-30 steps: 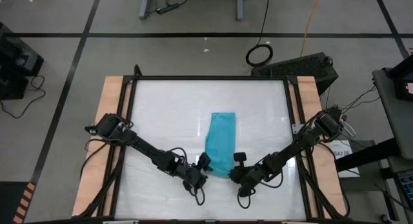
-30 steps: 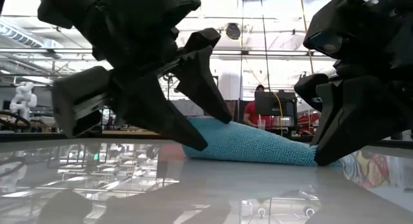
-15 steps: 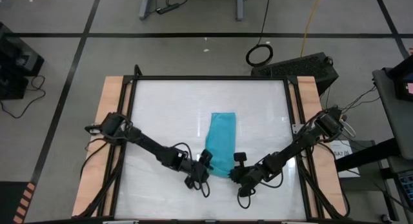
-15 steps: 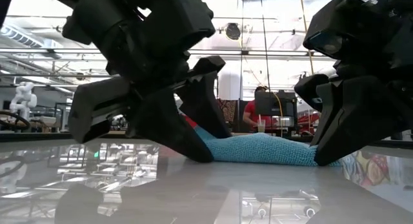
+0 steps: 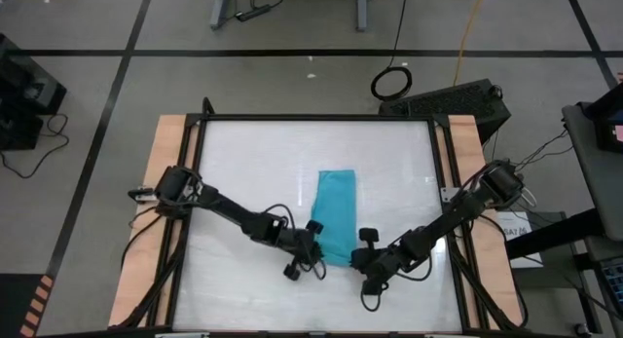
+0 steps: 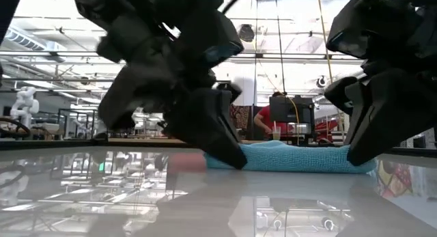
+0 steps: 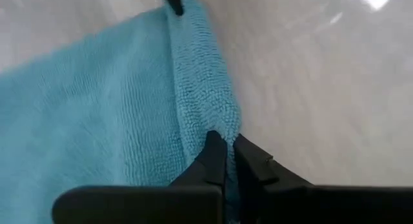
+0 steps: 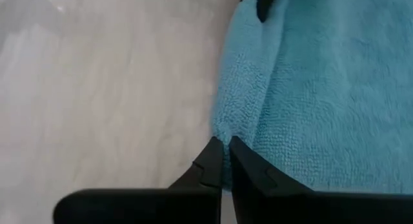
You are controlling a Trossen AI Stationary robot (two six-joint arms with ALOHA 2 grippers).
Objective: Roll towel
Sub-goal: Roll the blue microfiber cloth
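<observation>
Turquoise towel (image 5: pixel 334 213) lying flat as a long strip on the table (image 5: pixel 243 172), a little right of centre, narrow end toward the near edge. Left gripper (image 5: pixel 313 250) pinched shut on the near left corner; right gripper (image 5: pixel 361 257) pinched shut on the near right corner. In both wrist views, fingers pressed together with a fold of cloth caught between the tips.

Likely step in hand: starting the roll from the near hem. Best done by lifting both corners together and level, turning them over toward the far end, keeping the 2 grips matched so the roll stays straight rather than cone-shaped. Worth keeping tension gentle.

Cloth soft, looped terry with a ribbed hem, limp and prone to sagging between the 2 grips. Table top glossy, reflective and hard, so likely to let the fabric slide rather than curl.
</observation>
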